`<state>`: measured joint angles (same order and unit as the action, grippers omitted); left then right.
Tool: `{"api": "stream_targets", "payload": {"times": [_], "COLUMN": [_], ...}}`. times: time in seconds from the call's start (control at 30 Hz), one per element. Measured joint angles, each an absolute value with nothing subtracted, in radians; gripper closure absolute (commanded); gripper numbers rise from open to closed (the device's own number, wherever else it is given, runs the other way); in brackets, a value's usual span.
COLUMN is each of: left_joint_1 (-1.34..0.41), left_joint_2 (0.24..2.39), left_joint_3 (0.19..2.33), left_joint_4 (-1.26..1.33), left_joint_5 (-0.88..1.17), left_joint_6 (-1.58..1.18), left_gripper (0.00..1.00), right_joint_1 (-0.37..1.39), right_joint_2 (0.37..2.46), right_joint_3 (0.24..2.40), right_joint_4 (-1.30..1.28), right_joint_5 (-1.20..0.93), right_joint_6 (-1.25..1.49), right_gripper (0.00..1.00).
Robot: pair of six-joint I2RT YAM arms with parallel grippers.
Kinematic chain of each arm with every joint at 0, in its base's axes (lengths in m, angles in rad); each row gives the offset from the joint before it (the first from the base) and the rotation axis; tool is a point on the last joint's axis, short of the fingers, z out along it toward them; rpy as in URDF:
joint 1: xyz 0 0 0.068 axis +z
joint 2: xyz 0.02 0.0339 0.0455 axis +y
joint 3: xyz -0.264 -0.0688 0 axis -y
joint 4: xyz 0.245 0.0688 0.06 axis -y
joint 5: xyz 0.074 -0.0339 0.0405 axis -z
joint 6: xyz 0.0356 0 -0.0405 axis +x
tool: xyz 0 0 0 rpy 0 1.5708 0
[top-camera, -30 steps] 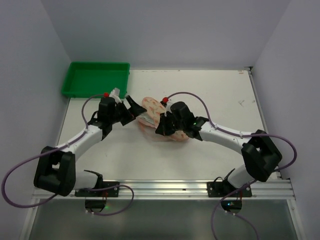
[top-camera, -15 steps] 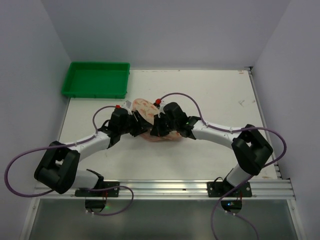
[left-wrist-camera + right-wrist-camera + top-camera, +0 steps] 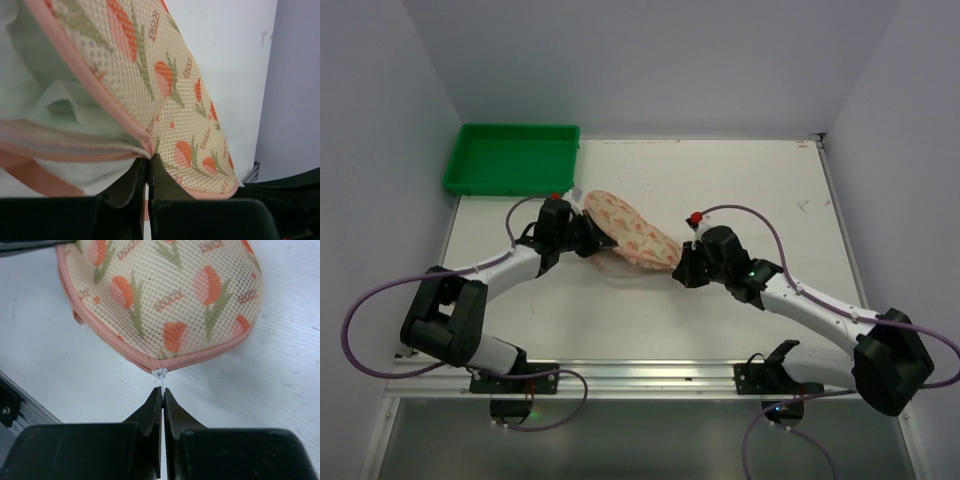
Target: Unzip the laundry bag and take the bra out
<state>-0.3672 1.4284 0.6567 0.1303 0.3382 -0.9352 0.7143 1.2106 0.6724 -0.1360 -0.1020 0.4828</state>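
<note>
I think the laundry bag (image 3: 625,228) is partly open.
My left gripper (image 3: 149,160) pinches the middle of its edge tight, my right gripper (image 3: 163,395) pinches the zipper pull (image 3: 160,374) (bra not out, not showing).

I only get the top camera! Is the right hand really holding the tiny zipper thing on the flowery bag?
Observer: Yes. Its wrist camera shows the right hand pinched shut on a small white zipper pull at the laundry bag's edge.
Kid: What's the other one grabbing?
Observer: The left hand is shut on the bag's edge, midway along, right where an opened gap ends.
Kid: Can you see the bra inside?
Observer: No. The gap shows only pale mesh lining; no black fabric.
</note>
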Motion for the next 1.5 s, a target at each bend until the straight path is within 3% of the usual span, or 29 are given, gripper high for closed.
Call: {"api": "stream_targets", "payload": {"times": [0.13,0.23,0.27,0.33,0.37,0.47,0.63,0.87,1.03,1.13,1.17,1.23,1.27,1.33,1.5], "left_joint_1": [-0.358,-0.358,-0.358,-0.354,-0.35,-0.339,-0.317,-0.345,-0.418,-0.429,-0.43,-0.433,-0.433,-0.434,-0.434], "left_joint_2": [1.545,1.619,1.638,1.665,1.673,1.672,1.562,1.25,1.214,1.232,1.245,1.277,1.292,1.312,1.315], "left_joint_3": [0.847,0.977,1.011,1.062,1.078,1.079,0.933,0.647,0.578,0.572,0.572,0.575,0.577,0.578,0.6], "left_joint_4": [0.044,-0.01,-0.025,-0.048,-0.054,-0.061,-0.07,-0.057,0.025,0.072,0.091,0.11,0.113,0.115,0.11], "left_joint_5": [0.434,0.494,0.506,0.515,0.516,0.514,0.442,0.31,0.289,0.273,0.268,0.256,0.252,0.251,0.262], "left_joint_6": [-0.785,-0.683,-0.653,-0.611,-0.604,-0.605,-0.67,-0.83,-0.934,-0.979,-0.99,-1.011,-1.017,-1.018,-1.01], "left_gripper": [1.0,0.83,0.68,0.56,0.4,0.06,0.0,0.09,0.19,0.39,0.62,0.88,0.94,1.0,1.0], "right_joint_1": [0.695,0.718,0.73,0.759,0.776,0.82,0.838,0.841,0.85,0.852,0.853,0.853,0.853,0.852,0.837], "right_joint_2": [1.14,1.151,1.163,1.202,1.233,1.33,1.469,1.559,1.6,1.613,1.613,1.612,1.607,1.584,1.462], "right_joint_3": [0.655,0.676,0.688,0.717,0.738,0.797,0.891,0.97,0.982,0.982,0.982,0.981,0.978,0.953,0.847], "right_joint_4": [-0.194,-0.213,-0.213,-0.21,-0.205,-0.173,-0.106,-0.04,-0.017,-0.017,-0.019,-0.019,-0.021,-0.018,-0.067], "right_joint_5": [-0.078,-0.081,-0.086,-0.101,-0.109,-0.134,-0.168,-0.202,-0.221,-0.227,-0.227,-0.225,-0.222,-0.206,-0.179], "right_joint_6": [0.48,0.476,0.474,0.472,0.472,0.472,0.475,0.479,0.484,0.485,0.485,0.485,0.485,0.485,0.485], "right_gripper": [1.0,1.0,1.0,1.0,1.0,1.0,1.0,1.0,1.0,1.0,1.0,1.0,1.0,1.0,1.0]}}
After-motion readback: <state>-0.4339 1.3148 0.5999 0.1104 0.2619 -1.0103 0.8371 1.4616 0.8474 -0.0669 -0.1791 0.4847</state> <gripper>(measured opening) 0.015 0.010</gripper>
